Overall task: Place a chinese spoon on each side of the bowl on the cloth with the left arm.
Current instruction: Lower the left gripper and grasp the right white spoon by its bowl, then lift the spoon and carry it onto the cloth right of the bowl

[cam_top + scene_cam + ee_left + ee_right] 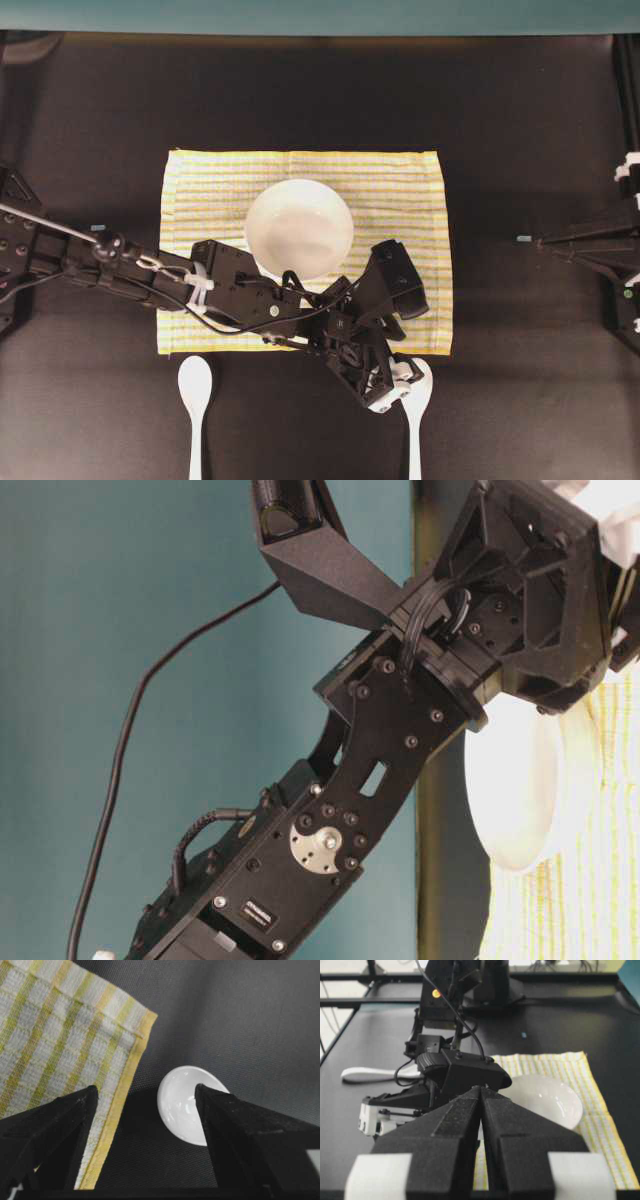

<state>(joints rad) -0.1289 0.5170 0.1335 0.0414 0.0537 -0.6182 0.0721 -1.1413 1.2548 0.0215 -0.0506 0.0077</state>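
Observation:
A white bowl (299, 228) sits in the middle of the yellow-striped cloth (400, 180). Two white chinese spoons lie on the black table just in front of the cloth, one at the left (195, 385) and one at the right (414, 430). My left arm (240, 290) reaches across the cloth's front edge, and the left gripper (398, 385) hangs over the right spoon's scoop. In the left wrist view the left gripper (145, 1087) is open, with the scoop (180, 1105) between the fingers, close to the right finger (220, 1120). The right gripper (481, 1089) is shut and empty.
The cloth's front right corner (142, 1020) lies just beside the spoon. My right arm (600, 245) rests at the table's right edge, away from the cloth. Black table surrounds the cloth on all sides.

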